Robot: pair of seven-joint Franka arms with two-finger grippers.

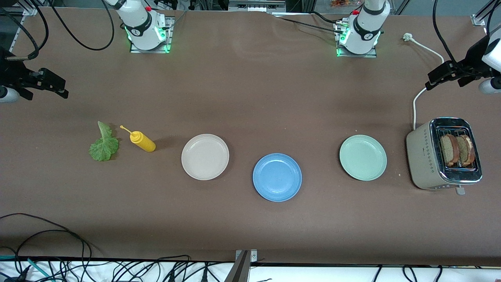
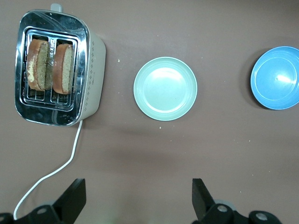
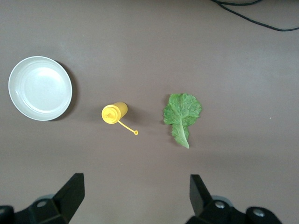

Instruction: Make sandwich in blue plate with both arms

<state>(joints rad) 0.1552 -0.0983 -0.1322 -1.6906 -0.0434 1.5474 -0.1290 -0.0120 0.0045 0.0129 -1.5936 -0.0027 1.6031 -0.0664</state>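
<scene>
The empty blue plate (image 1: 277, 177) (image 2: 275, 77) lies mid-table, nearest the front camera. Two brown bread slices (image 1: 457, 149) (image 2: 50, 66) stand in the slots of a silver toaster (image 1: 424, 156) (image 2: 93, 70) at the left arm's end. A green lettuce leaf (image 1: 103, 145) (image 3: 182, 112) lies flat at the right arm's end. My left gripper (image 1: 432, 81) (image 2: 138, 196) hangs open and empty above the table by the toaster's cord. High over bare table at its own end, the right gripper (image 1: 58, 87) (image 3: 137, 193) is also open and empty.
A beige-white plate (image 1: 205, 156) (image 3: 40, 88) and a mint-green plate (image 1: 363, 157) (image 2: 165, 88) flank the blue one. A yellow squeeze bottle (image 1: 143, 141) (image 3: 114, 113) lies beside the lettuce. The toaster's white cord (image 1: 420, 92) runs toward the left arm's base.
</scene>
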